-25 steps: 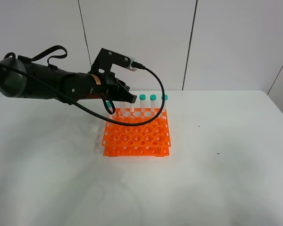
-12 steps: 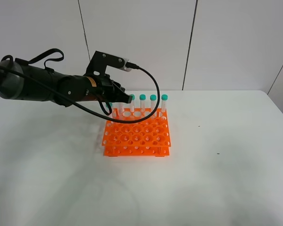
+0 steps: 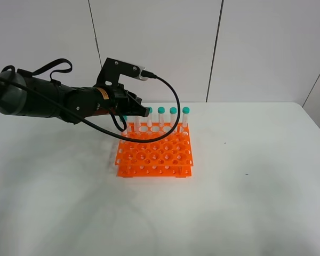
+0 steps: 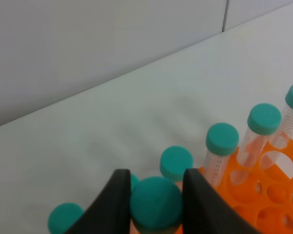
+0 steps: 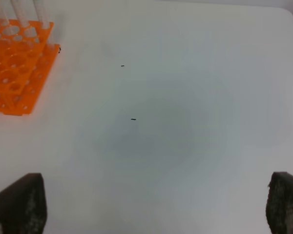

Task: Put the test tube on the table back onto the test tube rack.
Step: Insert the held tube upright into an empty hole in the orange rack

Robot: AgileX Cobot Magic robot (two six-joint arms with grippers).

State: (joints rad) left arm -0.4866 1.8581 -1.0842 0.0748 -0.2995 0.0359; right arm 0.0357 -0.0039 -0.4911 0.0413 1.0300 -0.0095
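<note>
The orange test tube rack (image 3: 154,153) stands mid-table, with several teal-capped tubes (image 3: 173,116) upright in its back row. My left gripper (image 3: 129,119) hovers over the rack's back left corner. In the left wrist view the left gripper (image 4: 155,187) is shut on the teal cap of a test tube (image 4: 156,207), held upright among other caps (image 4: 222,139) by the rack's edge (image 4: 278,195). The tube's body is hidden. My right gripper (image 5: 151,204) is open and empty above bare table, and it is out of the exterior view.
The white table (image 3: 245,202) spreads wide to the right and front of the rack. The rack's corner shows in the right wrist view (image 5: 14,63). A grey panelled wall stands behind the table. A black cable (image 3: 173,106) loops from the left arm above the rack.
My left gripper has moved very slightly left along the rack's back row. That uncovered a fourth teal cap in the row. The right arm has not moved.
</note>
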